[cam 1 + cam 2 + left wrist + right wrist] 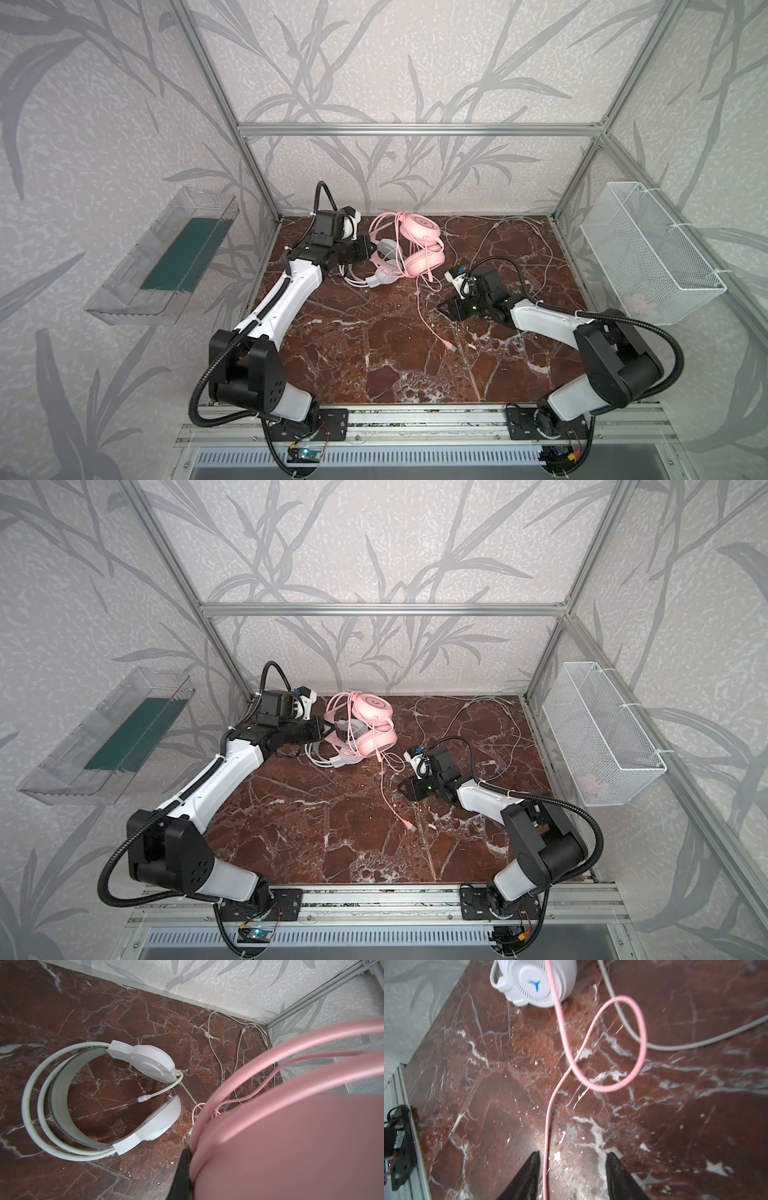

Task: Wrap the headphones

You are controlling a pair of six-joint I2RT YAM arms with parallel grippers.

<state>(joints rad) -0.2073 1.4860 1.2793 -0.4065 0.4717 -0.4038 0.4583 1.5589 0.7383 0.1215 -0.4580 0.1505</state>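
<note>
**A:** Where were the headphones?

**B:** The pink headphones were at the back of the marble table, a little left of centre, with their headband over the white headphones. The white pair lay flat on the marble. I couldn't tell whether the two sets touched.

**A:** And the cords?

**B:** The pink cable came down from the pink cups, curled in one loop on the table and ran toward the front. It ended in a plug near the middle. The white cable sprawled in loose bends across the back right of the table.

**A:** What were the grippers doing?

**B:** The left gripper was clamped tight on the pink headband. The right gripper sat low over the marble with its jaws apart. The pink cable lay on the table beyond their tips and was not pinched.

**A:** Anything else around?

**B:** A clear plastic tray hung on the left wall. A white wire basket hung on the right wall.
</note>
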